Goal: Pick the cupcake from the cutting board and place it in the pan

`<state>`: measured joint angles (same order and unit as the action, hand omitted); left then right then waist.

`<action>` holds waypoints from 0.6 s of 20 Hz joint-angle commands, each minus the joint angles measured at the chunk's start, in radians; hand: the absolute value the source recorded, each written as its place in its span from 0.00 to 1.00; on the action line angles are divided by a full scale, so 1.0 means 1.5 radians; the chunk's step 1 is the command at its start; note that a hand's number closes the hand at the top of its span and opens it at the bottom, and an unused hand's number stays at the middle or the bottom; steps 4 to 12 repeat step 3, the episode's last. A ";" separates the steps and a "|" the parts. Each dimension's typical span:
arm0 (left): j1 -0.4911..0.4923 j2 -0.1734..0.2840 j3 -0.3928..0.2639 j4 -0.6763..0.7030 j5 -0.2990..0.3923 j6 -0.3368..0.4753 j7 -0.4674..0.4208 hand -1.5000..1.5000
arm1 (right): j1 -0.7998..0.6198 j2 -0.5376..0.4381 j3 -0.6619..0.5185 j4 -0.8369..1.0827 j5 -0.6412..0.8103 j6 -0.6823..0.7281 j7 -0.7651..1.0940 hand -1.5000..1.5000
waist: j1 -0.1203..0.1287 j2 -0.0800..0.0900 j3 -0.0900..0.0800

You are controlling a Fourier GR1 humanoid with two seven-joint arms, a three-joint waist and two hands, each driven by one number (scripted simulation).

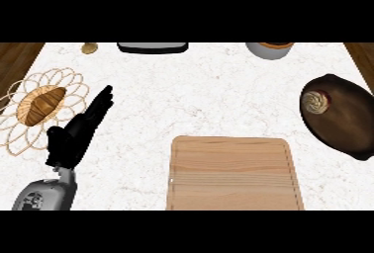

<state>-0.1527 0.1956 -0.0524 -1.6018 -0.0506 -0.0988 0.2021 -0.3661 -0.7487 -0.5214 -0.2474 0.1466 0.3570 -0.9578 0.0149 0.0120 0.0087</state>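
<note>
Cupcake (317, 102) sitting in pan (352, 123) at counter's right edge; cutting board (232, 173) lying at near edge, nothing on it. Left hand (76, 132) resting open near left edge, fingers straight, holding nothing. Right hand showing nowhere. Risk looking small: cupcake lying close to pan's left rim, so nudging pan could be tipping it out. No writing or brands showing anywhere.

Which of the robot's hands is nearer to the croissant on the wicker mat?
The left. The left hand rests open just right of the croissant, beside the wicker mat. The right hand does not appear in this view.
</note>
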 commanded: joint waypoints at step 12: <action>0.010 -0.014 -0.014 -0.029 -0.007 0.010 0.026 0.50 | 0.051 0.008 -0.009 -0.004 -0.018 0.092 -0.131 0.00 | 0.000 -0.004 0.000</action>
